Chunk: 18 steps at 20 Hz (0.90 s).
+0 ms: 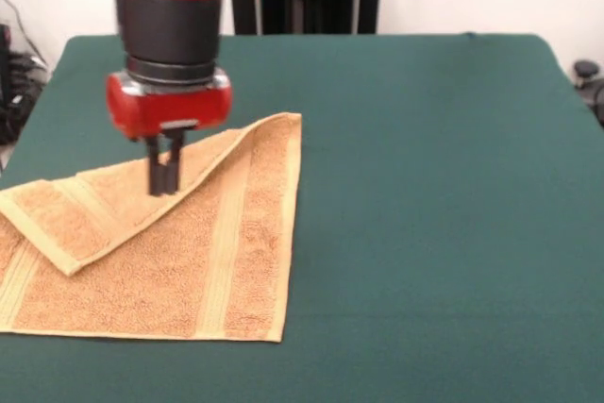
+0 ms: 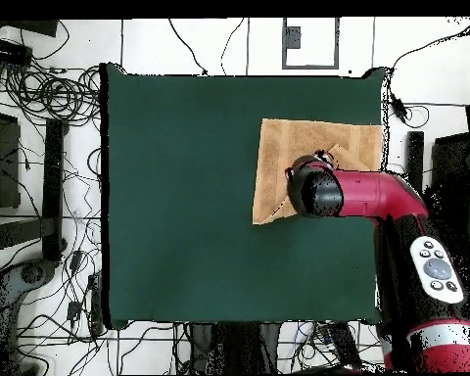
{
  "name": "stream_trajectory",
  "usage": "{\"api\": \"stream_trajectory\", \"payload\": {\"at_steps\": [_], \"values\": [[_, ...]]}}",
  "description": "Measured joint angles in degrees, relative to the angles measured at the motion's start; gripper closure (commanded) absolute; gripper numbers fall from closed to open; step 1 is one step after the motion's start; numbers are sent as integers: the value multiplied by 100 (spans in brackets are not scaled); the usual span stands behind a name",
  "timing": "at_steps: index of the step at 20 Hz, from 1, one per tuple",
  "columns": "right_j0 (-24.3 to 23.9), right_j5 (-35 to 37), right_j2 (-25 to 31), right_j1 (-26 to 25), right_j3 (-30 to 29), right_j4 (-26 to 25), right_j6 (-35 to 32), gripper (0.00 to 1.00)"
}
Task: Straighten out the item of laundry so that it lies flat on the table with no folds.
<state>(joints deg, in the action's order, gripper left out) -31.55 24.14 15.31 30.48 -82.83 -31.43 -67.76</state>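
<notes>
**Gripper fingers together over the folded flap**

Gripper points straight down from the red wrist block, its two dark fingers drawn close with hardly any gap showing, their tips well above the towel's folded-over flap. Whether cloth is pinched between them cannot be told from the front view; they look shut. Above the wrist block, the black and red arm rises vertically out of the top of the front view. In the overhead view the arm reaches from the base across to the towel in a bent line, its rounded end hiding the gripper.

One item of laundry lies directly beneath and around the tool: a single orange-tan towel with paler woven bands. One corner is turned back over the rest, so a diagonal fold edge runs just in front of the fingers, and the flap lies under the tips. Beyond the flap the towel is flat.

One table, covered in dark green, stretches well away from the tool, with the towel near one of its edges.
</notes>
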Motion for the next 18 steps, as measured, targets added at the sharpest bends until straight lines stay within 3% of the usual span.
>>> {"api": "stream_trajectory", "payload": {"at_steps": [18], "values": [[-1081,635,301,149,584,199,0,100]]}}
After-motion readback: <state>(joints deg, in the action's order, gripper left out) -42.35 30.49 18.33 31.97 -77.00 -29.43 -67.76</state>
